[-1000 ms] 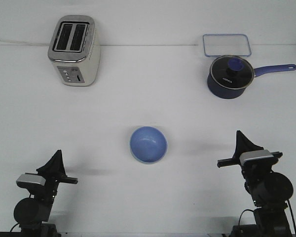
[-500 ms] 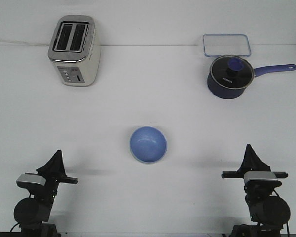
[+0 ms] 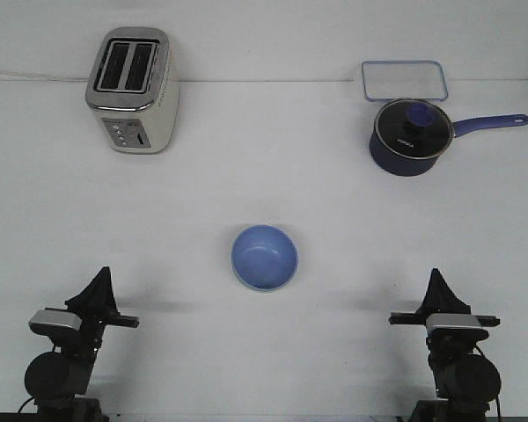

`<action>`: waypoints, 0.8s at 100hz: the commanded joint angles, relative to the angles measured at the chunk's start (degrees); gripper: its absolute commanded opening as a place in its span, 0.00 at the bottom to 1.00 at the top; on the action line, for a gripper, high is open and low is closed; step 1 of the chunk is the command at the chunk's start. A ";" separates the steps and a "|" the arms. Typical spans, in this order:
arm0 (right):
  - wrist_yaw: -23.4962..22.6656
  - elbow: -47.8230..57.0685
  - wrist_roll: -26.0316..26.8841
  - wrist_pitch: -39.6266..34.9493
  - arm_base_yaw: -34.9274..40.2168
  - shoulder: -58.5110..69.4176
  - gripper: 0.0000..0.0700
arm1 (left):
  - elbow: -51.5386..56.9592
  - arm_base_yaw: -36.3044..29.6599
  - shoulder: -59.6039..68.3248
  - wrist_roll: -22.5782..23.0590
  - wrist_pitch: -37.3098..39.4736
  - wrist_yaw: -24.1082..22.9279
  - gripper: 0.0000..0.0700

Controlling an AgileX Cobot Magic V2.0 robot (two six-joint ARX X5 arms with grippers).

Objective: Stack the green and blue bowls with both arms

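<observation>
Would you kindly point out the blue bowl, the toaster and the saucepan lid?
blue bowl (image 3: 264,255): front view, inner floor.
toaster (image 3: 130,88): front view, top face beside the slots.
saucepan lid (image 3: 414,123): front view, glass below the knob.

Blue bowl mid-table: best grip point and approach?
Take the blue bowl by its rim, from above, one claw finger inside and one outside. It sits upright with its mouth open, nothing close around it, and its rounded glossy wall would likely slip in a side pinch. Either arm's near-side rim looks workable.

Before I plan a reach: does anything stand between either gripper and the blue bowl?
Nothing visible does. Only bare table lies between the blue bowl and the left gripper or the right gripper.
</observation>
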 commanded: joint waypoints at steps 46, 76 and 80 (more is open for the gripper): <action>-0.15 -2.58 0.63 3.85 0.02 -0.09 0.01 | -1.14 0.07 -0.07 0.13 0.59 -0.13 0.01; -0.13 -2.58 0.63 3.87 0.02 -0.09 0.01 | -1.14 0.07 -0.07 0.11 0.59 -0.13 0.01; -0.13 -2.58 0.63 3.87 0.02 -0.09 0.01 | -1.14 0.07 -0.07 0.11 0.59 -0.13 0.01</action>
